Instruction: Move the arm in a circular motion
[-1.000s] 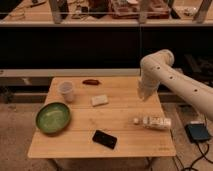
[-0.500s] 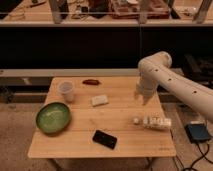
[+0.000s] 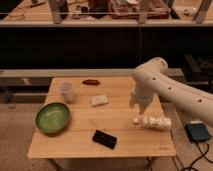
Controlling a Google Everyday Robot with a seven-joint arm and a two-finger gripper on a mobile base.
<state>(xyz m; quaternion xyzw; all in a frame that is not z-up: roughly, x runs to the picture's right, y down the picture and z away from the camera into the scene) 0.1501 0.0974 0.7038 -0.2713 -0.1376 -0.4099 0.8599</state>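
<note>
The arm point(image 3: 170, 85) is thick and cream-white, with small dark dots. It reaches in from the right edge over the right part of the wooden table point(image 3: 80, 147) and bends down at a bulbous joint point(image 3: 150, 72). The gripper point(image 3: 139, 103) hangs from it, pointing down well above the tabletop. It sits right of a pale rectangular block point(image 3: 99, 100) and just above-left of a small white bottle point(image 3: 152, 122) lying on its side. It holds nothing that I can see.
On the table are a green bowl point(image 3: 52, 118) at the left, a clear cup point(image 3: 66, 91), a small reddish-brown item point(image 3: 90, 82) at the back and a black phone point(image 3: 104, 139) near the front. A dark box with a cable point(image 3: 199, 132) lies on the floor at right. Dark shelving stands behind.
The arm's joint and gripper have shifted slightly left over the table. The table items have not moved.
</note>
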